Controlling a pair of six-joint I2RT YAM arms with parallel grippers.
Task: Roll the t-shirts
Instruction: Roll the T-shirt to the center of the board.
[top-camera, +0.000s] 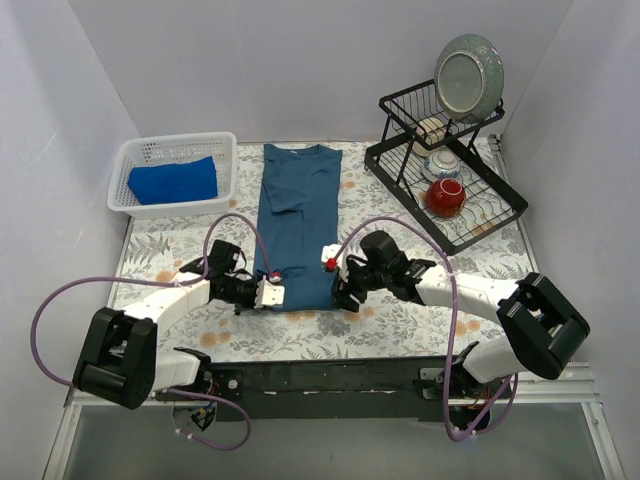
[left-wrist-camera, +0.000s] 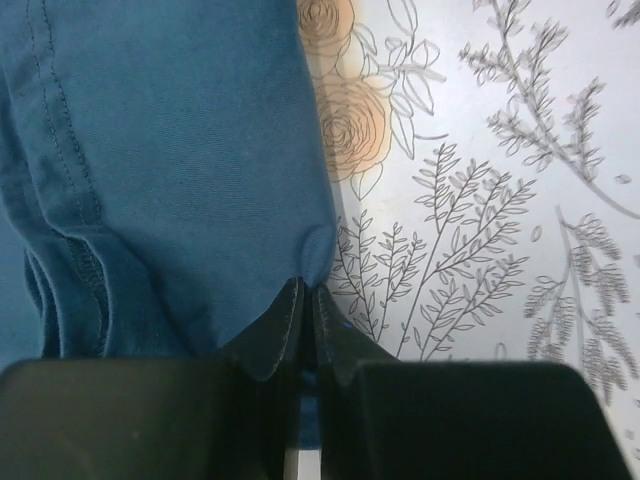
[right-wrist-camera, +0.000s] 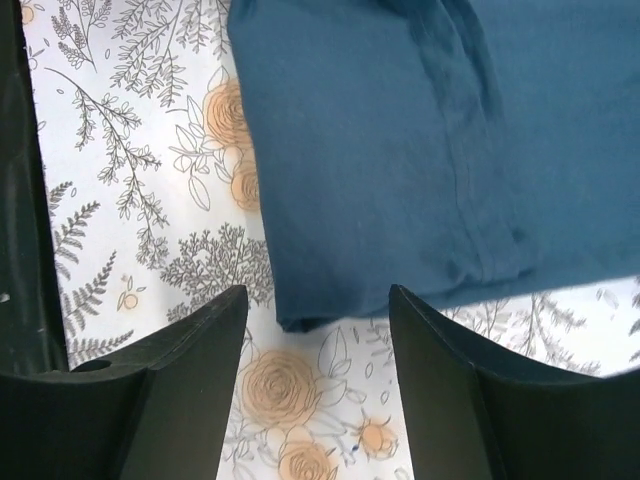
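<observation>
A dusky dark-blue t-shirt (top-camera: 297, 225) lies folded lengthwise into a long strip on the floral tablecloth, collar at the far end. My left gripper (top-camera: 268, 294) is shut on the near left corner of its hem (left-wrist-camera: 318, 250). My right gripper (top-camera: 338, 296) is open just off the near right corner, and that corner (right-wrist-camera: 305, 318) lies between and just ahead of the fingers without touching them. A royal-blue t-shirt (top-camera: 173, 181) sits as a compact bundle in the white basket (top-camera: 130, 205) at the far left.
A black dish rack (top-camera: 390, 160) stands at the far right with a green plate (top-camera: 468, 75), a red bowl (top-camera: 445, 196) and a small patterned bowl (top-camera: 444, 164). White walls close in the table on three sides.
</observation>
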